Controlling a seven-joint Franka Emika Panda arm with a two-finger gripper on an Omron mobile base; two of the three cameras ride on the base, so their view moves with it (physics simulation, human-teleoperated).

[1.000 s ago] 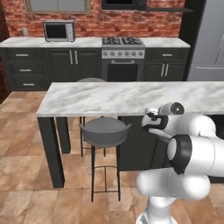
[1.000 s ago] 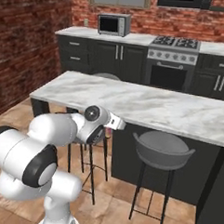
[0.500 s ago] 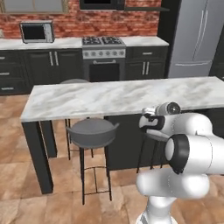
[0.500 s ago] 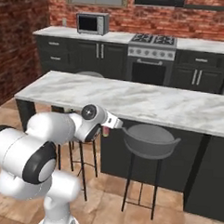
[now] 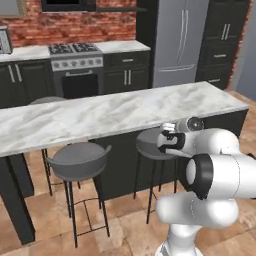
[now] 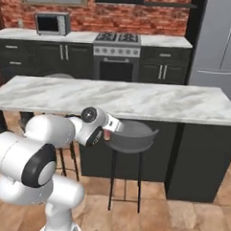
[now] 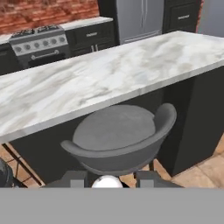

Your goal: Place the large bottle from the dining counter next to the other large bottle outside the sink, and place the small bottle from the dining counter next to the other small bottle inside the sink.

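My gripper (image 7: 107, 182) is held low in front of the dining counter (image 7: 87, 87), shut on the small bottle (image 7: 106, 181), whose pale round cap shows between the fingertips. From the right base view the small bottle (image 6: 107, 134) is a pinkish stub at the gripper (image 6: 110, 131), just below the dining counter (image 6: 137, 99) edge. In the left base view the gripper (image 5: 167, 142) sits close to the arm's body, before the dining counter (image 5: 100, 117). The counter's marble top is bare. The large bottles, the other small bottle and the sink are out of view.
Round grey stools (image 5: 80, 160) (image 6: 130, 137) stand under the counter's near side, one stool (image 7: 118, 131) right ahead of the hand. Behind are dark cabinets with a stove (image 5: 75, 50), a microwave (image 6: 52, 24) and a steel fridge (image 5: 180, 40). Tiled floor lies to the right.
The whole scene has slid left in both base views, so the base has moved; the fridge and the counter's right end came into view. The arm keeps its pose and its grip.
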